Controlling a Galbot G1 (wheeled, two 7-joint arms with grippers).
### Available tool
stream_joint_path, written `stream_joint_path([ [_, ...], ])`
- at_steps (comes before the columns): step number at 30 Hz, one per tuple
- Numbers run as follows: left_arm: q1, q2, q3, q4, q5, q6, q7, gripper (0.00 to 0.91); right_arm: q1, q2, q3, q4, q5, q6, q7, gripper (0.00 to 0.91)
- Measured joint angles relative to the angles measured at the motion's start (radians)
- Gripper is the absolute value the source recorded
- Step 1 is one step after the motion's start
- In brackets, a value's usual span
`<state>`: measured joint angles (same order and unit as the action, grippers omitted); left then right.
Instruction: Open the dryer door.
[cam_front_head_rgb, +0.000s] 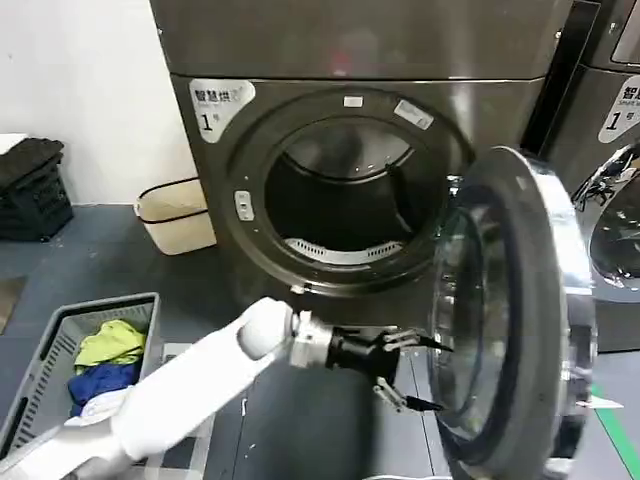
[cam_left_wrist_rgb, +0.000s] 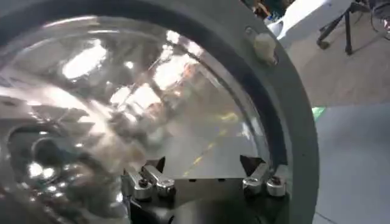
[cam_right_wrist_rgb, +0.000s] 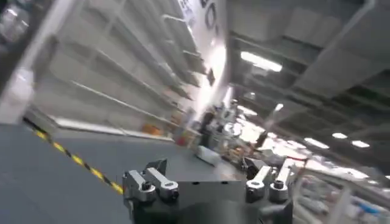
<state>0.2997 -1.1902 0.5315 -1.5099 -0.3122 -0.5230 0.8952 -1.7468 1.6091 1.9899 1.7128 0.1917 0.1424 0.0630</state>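
Note:
The dryer door (cam_front_head_rgb: 545, 300) stands swung wide open to the right of its bronze-grey machine, edge-on to me, its chrome ring and tinted glass bowl showing. The dark drum opening (cam_front_head_rgb: 345, 195) is exposed. My left gripper (cam_front_head_rgb: 425, 375) reaches low across the front of the machine, open, with its fingertips at the inner face of the door's glass. In the left wrist view the glass bowl of the door (cam_left_wrist_rgb: 122, 103) lies close ahead of the open left gripper (cam_left_wrist_rgb: 204, 164), nothing between the fingers. My right gripper (cam_right_wrist_rgb: 204, 165) is open and empty, facing out into the room.
A second matching machine (cam_front_head_rgb: 610, 150) stands right behind the open door. A grey laundry basket (cam_front_head_rgb: 40, 370) with clothes sits on the floor at the lower left. A beige bin (cam_front_head_rgb: 175, 215) and black crates (cam_front_head_rgb: 30, 190) stand by the left wall.

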Motion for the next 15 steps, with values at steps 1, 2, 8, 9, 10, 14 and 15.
stream_joint_path([
  [1,-0.008,-0.018,0.008,0.014,0.001,0.002,-0.002,0.907,0.000,0.000,0.007,0.000,0.000,0.001,0.001,0.907],
  [2,-0.015,-0.038,0.017,0.028,0.001,0.003,-0.003,0.907,0.000,0.000,0.014,0.000,0.000,0.002,0.001,0.907],
  [8,-0.054,-0.154,0.053,0.112,0.013,0.008,-0.020,0.907,0.002,0.000,0.039,0.015,-0.001,0.008,0.001,0.907],
  [9,-0.062,-0.175,0.059,0.127,0.015,0.008,-0.024,0.907,0.002,0.000,0.040,0.018,-0.001,0.009,0.001,0.907],
  [10,-0.067,-0.192,0.064,0.139,0.016,0.009,-0.029,0.907,0.002,0.000,0.040,0.021,-0.002,0.009,0.001,0.907],
  [14,-0.087,-0.260,0.086,0.185,0.025,0.014,-0.050,0.907,0.002,0.000,0.043,0.029,-0.003,0.022,0.001,0.907],
  [15,-0.096,-0.276,0.091,0.197,0.033,0.016,-0.060,0.907,0.002,0.000,0.044,0.032,-0.003,0.026,0.001,0.907],
])
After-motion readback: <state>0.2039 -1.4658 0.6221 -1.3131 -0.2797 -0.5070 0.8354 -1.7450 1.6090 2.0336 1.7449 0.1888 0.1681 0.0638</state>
